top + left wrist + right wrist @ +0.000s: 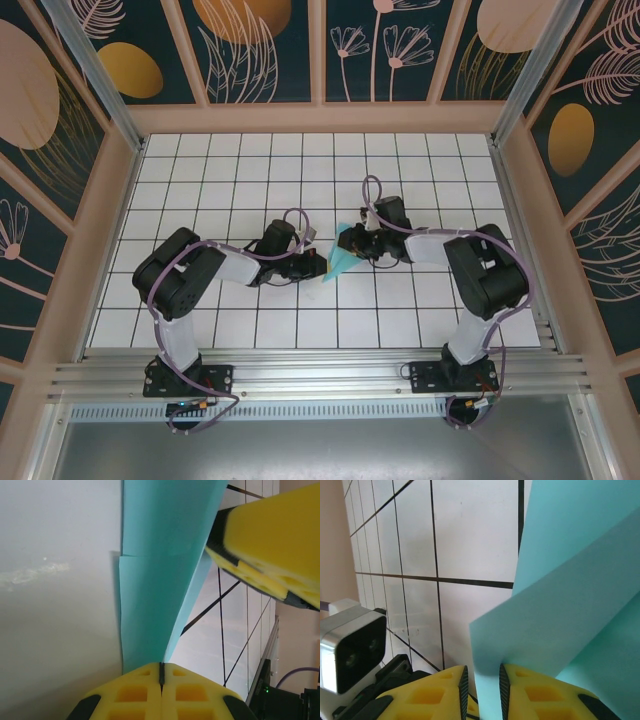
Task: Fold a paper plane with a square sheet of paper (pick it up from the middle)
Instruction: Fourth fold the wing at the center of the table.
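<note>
Your left fingers [150, 682] are pressed flat together, pad against pad, and the sheet of paper [160, 580] comes straight up out of the seam between them, so that side has a firm pinch on the sheet's narrow end. The paper is already creased: you see overlapping teal layers with a folded edge running across the sheet in the left wrist view.

Your right fingers [451, 685] stand a narrow gap apart, with a corner of the sheet of paper [570, 605] dropping into that gap. Whether the pads actually press on it, you cannot tell.

From above, the two arms meet near the middle of the white gridded tabletop [250, 170]. The left fingers [316, 268] are at the lower left end of the paper [343, 264], which shows as a small pointed shape, and the right fingers [352, 243] are at its upper end. One yellow right pad [270, 535] sits beside the sheet's right edge.
</note>
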Controlling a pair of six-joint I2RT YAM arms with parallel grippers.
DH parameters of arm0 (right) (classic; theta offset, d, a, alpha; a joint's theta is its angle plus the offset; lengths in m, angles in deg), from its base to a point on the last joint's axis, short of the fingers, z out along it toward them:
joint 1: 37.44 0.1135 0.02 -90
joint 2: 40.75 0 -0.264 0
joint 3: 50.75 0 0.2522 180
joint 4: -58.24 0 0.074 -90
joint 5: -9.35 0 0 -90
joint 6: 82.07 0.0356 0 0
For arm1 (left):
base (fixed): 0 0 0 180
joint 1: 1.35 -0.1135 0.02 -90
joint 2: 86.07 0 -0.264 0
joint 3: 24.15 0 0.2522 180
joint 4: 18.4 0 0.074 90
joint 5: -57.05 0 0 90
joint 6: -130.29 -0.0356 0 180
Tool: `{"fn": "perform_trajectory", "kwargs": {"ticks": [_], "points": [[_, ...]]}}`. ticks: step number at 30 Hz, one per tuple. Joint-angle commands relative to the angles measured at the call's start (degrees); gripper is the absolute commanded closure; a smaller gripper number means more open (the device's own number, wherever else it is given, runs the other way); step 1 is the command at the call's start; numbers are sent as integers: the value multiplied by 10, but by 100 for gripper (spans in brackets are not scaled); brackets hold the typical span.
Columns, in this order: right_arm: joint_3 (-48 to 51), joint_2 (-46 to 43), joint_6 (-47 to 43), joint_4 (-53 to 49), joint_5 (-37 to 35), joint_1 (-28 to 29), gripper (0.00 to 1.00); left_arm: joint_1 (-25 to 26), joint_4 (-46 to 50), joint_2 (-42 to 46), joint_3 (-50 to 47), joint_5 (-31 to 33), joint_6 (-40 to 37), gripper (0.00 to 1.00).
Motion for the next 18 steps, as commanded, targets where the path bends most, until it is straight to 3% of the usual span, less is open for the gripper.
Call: {"fn": "perform_trajectory", "kwargs": {"ticks": [1,18], "points": [[-24,27,4,17,18,1,73,-5,15,-1,6,5,4,100],[-53,71,-9,-8,0,-2,74,-5,66,-17,27,24,3,100]]}}
